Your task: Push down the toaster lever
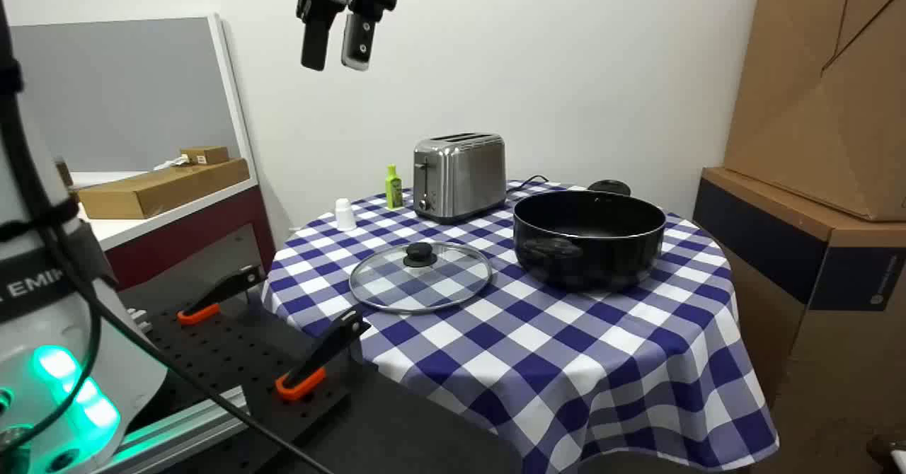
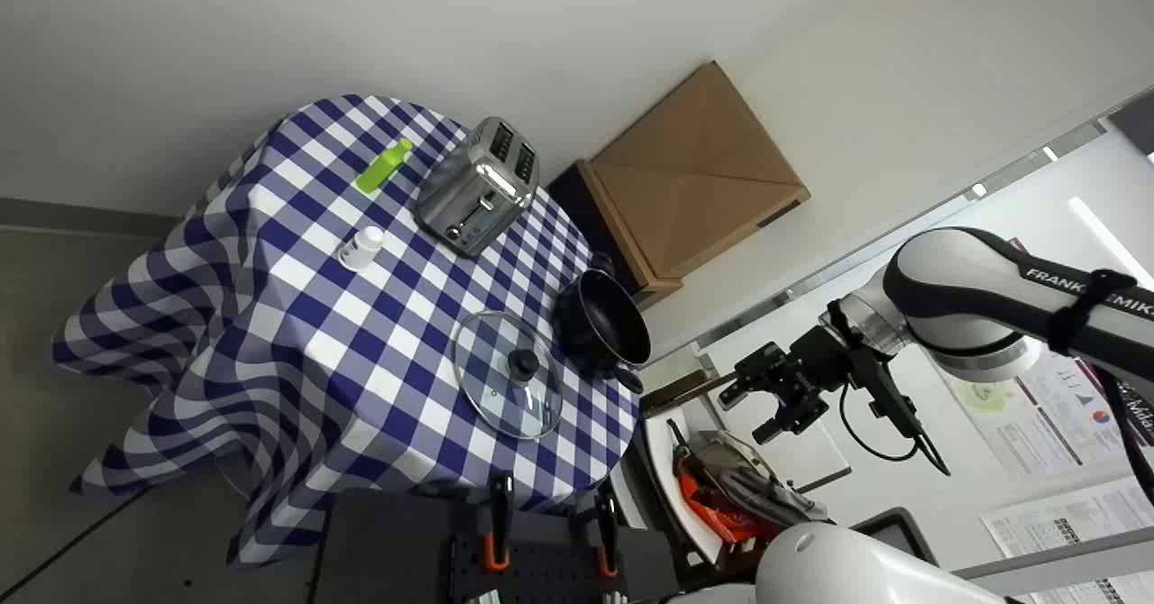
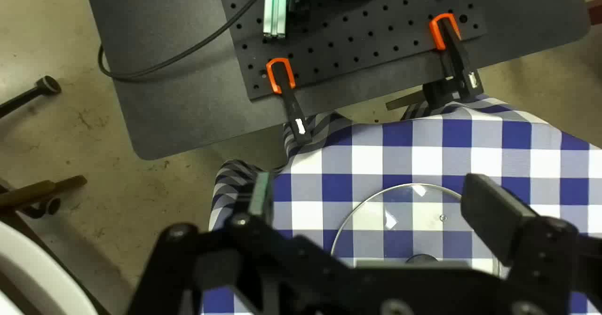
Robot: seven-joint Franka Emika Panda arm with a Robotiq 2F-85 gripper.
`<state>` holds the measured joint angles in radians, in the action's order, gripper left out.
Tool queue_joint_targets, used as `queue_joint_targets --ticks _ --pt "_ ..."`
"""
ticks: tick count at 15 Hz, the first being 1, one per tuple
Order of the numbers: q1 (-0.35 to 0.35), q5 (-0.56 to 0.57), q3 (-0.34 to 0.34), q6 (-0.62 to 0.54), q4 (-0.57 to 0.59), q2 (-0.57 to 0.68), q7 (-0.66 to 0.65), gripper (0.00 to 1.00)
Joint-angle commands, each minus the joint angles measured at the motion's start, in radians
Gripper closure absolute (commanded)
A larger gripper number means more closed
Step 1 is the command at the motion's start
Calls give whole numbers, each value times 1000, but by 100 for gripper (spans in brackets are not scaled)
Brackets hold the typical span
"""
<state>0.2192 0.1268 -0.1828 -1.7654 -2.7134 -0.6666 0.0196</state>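
Arm base (image 1: 35, 336): white, green lamps (image 1: 74, 382) lit.
Clamps (image 1: 325, 350): two, black with orange pads (image 1: 301, 383), set at the edge of the dark mounting board (image 1: 432, 417).
Claw (image 1: 334, 62): fingers (image 1: 316, 44) spread, clear gap between them; hangs high, about 12 o'clock from the nearer clamp, well apart from the toaster (image 1: 474, 177).
Surface (image 1: 524, 361): round, blue-and-white checked cloth (image 1: 527, 417) draped over the rim.
Lid (image 1: 456, 279): clear glass, lying flat, black knob (image 1: 420, 253) up; shows mostly between the fingers in the wrist view. Bearings below are from this knob, as seen in an exterior view.
Pot (image 1: 594, 262): black, upright, two dark handles (image 1: 554, 247); about 3 o'clock, just beside the lid.
White bottle (image 1: 345, 216): small, upright, about 10 o'clock.
Toaster: shiny metal, upright, paired slots (image 1: 463, 136) on top; about 1 o'clock, toward the far rim.
Lever (image 1: 420, 166): on the toaster's narrow end face, 9 o'clock side; near the top of its track in both exterior views.
Green bottle (image 1: 394, 191): bright, upright, about 11 o'clock, near the toaster.
Wall (image 1: 601, 71): pale, behind the toaster, 12 o'clock.
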Motion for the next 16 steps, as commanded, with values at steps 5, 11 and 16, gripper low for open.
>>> queue_joint_targets --ticks 5,11,16 --pt "-52 -53 32 -72 14 61 -15 27" --pt "-244 -213 184 -369 96 279 -47 70" --pt "-277 -155 291 -707 214 543 -162 100"
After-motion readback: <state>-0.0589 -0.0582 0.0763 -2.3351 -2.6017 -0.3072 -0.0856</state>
